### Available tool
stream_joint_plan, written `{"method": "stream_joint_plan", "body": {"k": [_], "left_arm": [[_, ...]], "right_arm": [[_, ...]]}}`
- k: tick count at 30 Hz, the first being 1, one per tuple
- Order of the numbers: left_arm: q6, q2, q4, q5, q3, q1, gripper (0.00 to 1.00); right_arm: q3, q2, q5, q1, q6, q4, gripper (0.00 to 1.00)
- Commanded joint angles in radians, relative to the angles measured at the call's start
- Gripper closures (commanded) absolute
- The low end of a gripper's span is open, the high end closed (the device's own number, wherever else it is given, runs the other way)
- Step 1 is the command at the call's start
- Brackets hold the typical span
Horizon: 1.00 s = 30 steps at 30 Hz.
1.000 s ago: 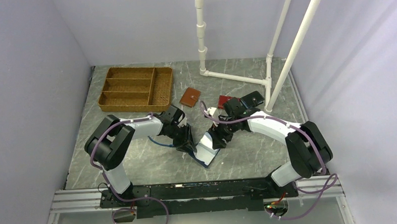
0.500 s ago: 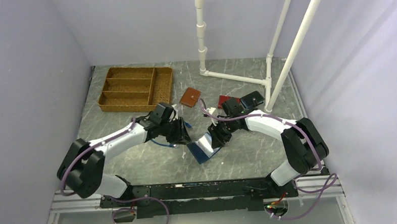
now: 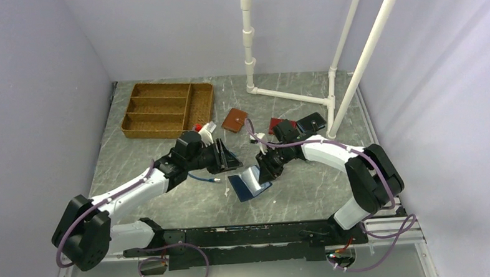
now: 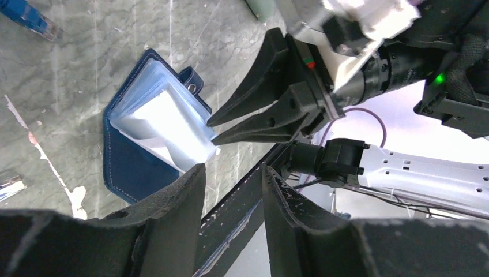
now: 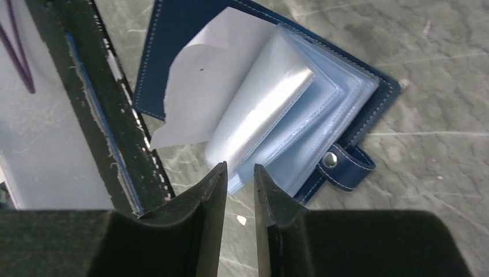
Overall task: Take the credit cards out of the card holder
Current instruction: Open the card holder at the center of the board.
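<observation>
card holder (image 5: pixel 173 34) open | left fingers (image 4: pixel 173 225) apart | right fingers (image 5: pixel 196 219): grip unclear | tan wallet (image 3: pixel 234 120) behind

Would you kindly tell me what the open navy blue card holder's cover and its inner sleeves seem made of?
The navy blue card holder cover looks like matte leather or imitation leather: pale stitching lines its edge. The inner sleeves look like glossy translucent plastic, catching bright highlights.

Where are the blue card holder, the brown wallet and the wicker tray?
blue card holder (image 5: pixel 173 40): right wrist view, navy outer cover.
brown wallet (image 3: pixel 234 120): top view, middle of its face.
wicker tray (image 3: pixel 161 131): top view, near wall.
</observation>
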<state>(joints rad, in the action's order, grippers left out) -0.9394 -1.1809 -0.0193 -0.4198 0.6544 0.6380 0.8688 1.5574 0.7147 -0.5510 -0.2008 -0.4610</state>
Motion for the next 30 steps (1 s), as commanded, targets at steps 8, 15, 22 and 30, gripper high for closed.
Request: {"method": "stream_joint_plan", "body": {"k": [8, 15, 22, 30], "left_arm": [[-0.079, -0.072, -0.15, -0.018, -0.042, 0.012, 0.54], [-0.082, -0.056, -0.136, 0.03, -0.076, 0.014, 0.54], [-0.093, 0.006, -0.204, 0.052, -0.167, 0.013, 0.54], [-0.141, 0.026, -0.338, 0.045, -0.224, 0.014, 0.58]], "right_arm": [[0.056, 0.01, 0.251, 0.001, 0.064, 0.082, 0.75], [0.107, 0.122, 0.316, -0.061, 0.053, 0.058, 0.73], [0.127, 0.184, 0.323, -0.126, 0.037, 0.04, 0.7], [0.152, 0.181, 0.245, -0.122, -0.027, -0.013, 0.63]]}}
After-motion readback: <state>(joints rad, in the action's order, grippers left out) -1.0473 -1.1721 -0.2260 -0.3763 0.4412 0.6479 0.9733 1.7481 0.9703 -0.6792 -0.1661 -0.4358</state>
